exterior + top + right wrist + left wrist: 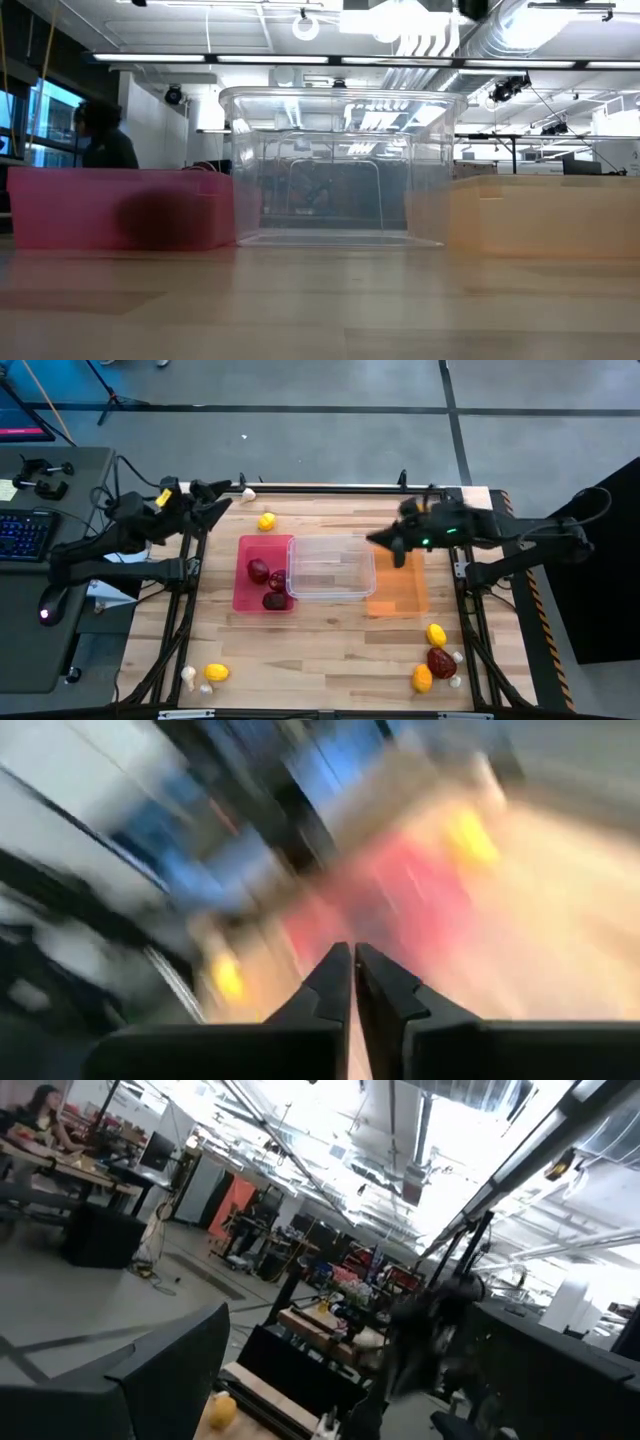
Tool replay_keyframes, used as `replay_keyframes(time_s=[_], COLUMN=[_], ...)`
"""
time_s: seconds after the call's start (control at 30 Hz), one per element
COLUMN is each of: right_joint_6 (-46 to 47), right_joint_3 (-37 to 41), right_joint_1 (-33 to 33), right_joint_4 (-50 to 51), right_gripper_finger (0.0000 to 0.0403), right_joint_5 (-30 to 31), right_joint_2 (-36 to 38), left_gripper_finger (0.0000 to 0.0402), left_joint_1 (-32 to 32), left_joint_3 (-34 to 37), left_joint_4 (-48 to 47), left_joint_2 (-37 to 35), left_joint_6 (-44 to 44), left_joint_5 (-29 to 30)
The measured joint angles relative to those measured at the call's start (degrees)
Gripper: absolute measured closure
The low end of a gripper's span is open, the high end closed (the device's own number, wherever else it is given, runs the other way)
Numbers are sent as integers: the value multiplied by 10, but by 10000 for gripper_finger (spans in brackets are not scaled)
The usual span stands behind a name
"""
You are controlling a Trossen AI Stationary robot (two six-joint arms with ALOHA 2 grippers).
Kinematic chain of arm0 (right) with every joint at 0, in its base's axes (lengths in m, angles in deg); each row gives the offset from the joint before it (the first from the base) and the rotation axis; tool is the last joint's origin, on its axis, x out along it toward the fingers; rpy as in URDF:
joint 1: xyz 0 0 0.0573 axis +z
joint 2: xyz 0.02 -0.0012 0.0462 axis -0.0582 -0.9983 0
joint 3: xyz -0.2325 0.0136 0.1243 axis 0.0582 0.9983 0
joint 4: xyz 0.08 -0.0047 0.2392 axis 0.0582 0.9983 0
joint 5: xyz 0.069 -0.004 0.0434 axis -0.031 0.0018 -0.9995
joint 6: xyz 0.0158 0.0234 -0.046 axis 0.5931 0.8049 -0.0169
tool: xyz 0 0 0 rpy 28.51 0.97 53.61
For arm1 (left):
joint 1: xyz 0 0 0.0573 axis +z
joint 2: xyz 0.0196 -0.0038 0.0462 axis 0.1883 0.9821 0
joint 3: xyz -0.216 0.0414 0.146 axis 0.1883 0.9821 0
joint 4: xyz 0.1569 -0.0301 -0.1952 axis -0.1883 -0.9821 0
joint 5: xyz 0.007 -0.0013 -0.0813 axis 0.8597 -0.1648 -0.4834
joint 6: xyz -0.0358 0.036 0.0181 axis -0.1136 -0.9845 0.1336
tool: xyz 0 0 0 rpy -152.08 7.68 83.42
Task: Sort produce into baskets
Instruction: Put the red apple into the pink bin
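Note:
Three baskets stand side by side mid-table: red [246, 598], clear [330, 567] and orange [398, 592]. Three dark red lumps [270, 584] lie in the red basket. A lemon [266, 521] and a garlic bulb [248, 493] lie near the far edge. More produce lies at the near left [216, 672] and near right [436, 658]. My left gripper [215, 500] hovers open over the far left corner, holding nothing. My right gripper [380, 541] is shut and empty, raised over the far ends of the clear and orange baskets.
A desk with a keyboard [25, 532] stands left of the table. The table's black frame rails [330, 488] run along its edges. In the low view a person [100, 140] sits in the room behind the baskets.

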Motion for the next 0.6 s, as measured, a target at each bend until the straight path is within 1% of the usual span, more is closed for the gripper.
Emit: replay_keyframes(time_s=[0.07, 0.1, 0.2, 0.37, 0.47, 0.53, 0.6], right_joint_6=[55, 88, 184, 296, 350, 375, 408], right_joint_3=[-24, -31, -33, -33, -21, -4, 21], right_joint_1=[16, 28, 74, 169, 220, 251, 283], right_joint_4=[128, 175, 274, 373, 421, 421, 394], right_gripper_finger=[369, 355, 305, 214, 170, 151, 139], right_joint_5=[-31, -53, -112, -179, -220, -255, -286], right_joint_2=[-21, -29, -55, -100, -133, -151, -163], left_gripper_finger=[9, 9, 9, 9, 9, 9, 9], left_joint_1=[0, 0, 0, 0, 0, 0, 0], left_joint_3=[0, 0, 0, 0, 0, 0, 0], left_joint_4=[-10, -14, -25, -27, -27, -27, -27], left_joint_2=[-9, -14, -22, -30, -30, -30, -30], left_joint_6=[0, -1, -5, -5, -4, 2, 7], left_joint_5=[0, -1, -4, -26, -42, -47, -47])
